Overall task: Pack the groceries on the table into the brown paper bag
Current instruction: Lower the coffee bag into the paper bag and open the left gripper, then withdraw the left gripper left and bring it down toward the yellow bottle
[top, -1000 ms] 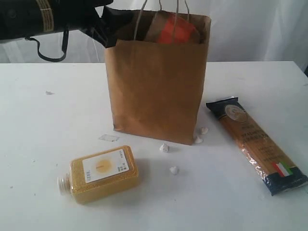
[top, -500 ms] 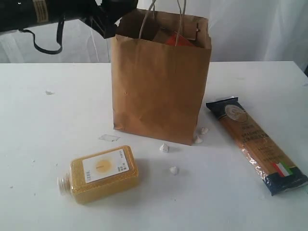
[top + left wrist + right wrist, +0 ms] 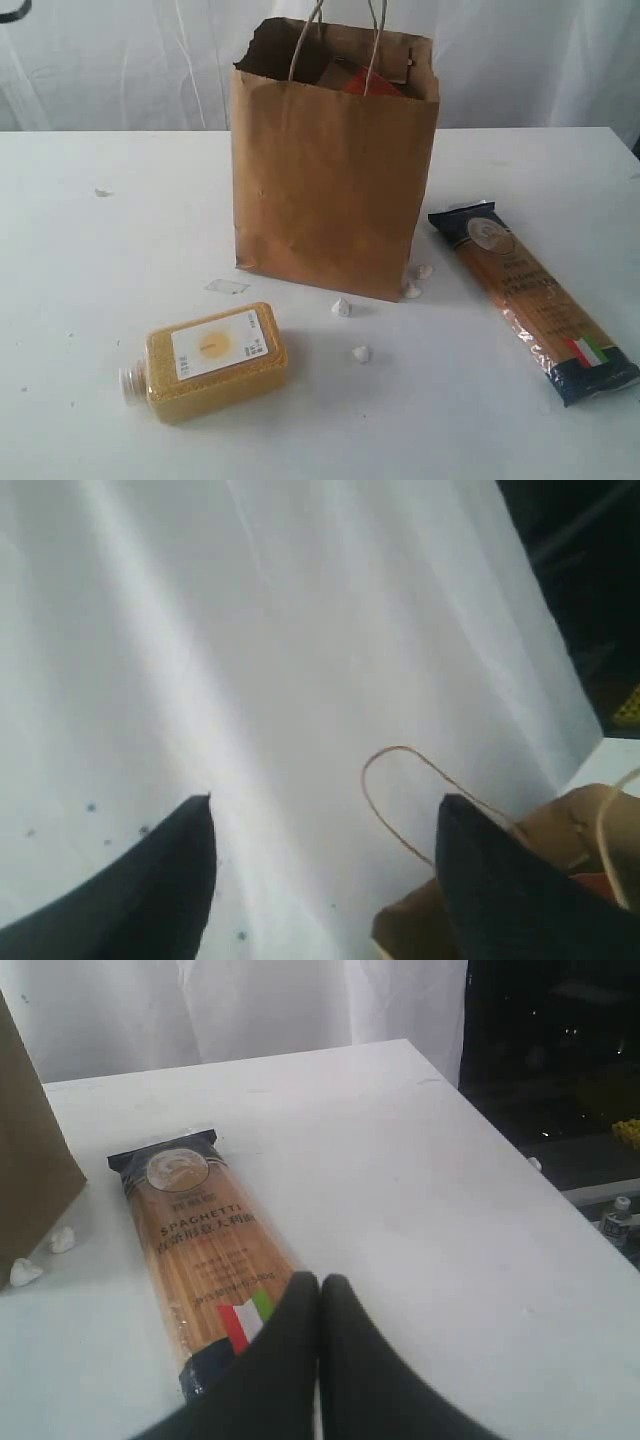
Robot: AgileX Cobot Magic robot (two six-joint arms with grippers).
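Note:
The brown paper bag (image 3: 333, 170) stands upright at the table's middle, and the brown pouch with orange label (image 3: 362, 78) peeks over its rim. A yellow grain bottle (image 3: 207, 360) lies on its side in front of the bag. To the right lies the long spaghetti packet (image 3: 530, 295) (image 3: 205, 1250). In the left wrist view my left gripper (image 3: 325, 805) is open and empty, facing the white curtain, with the bag's rim (image 3: 565, 825) and a string handle (image 3: 400, 795) by one finger. My right gripper (image 3: 320, 1282) is shut and empty, hovering over the packet's near end. The tin, carton and jar are out of view.
Small white crumbs (image 3: 343, 307) and a paper scrap (image 3: 226, 286) dot the white table (image 3: 90, 270) near the bag's base. A white curtain (image 3: 120, 60) hangs behind. The table's far edge (image 3: 480, 1110) drops off beside the spaghetti packet.
My left arm has pulled away from the bag's top to the left and left the exterior view. The pouch dropped deeper into the bag, which straightened. Bottle and packet stayed put.

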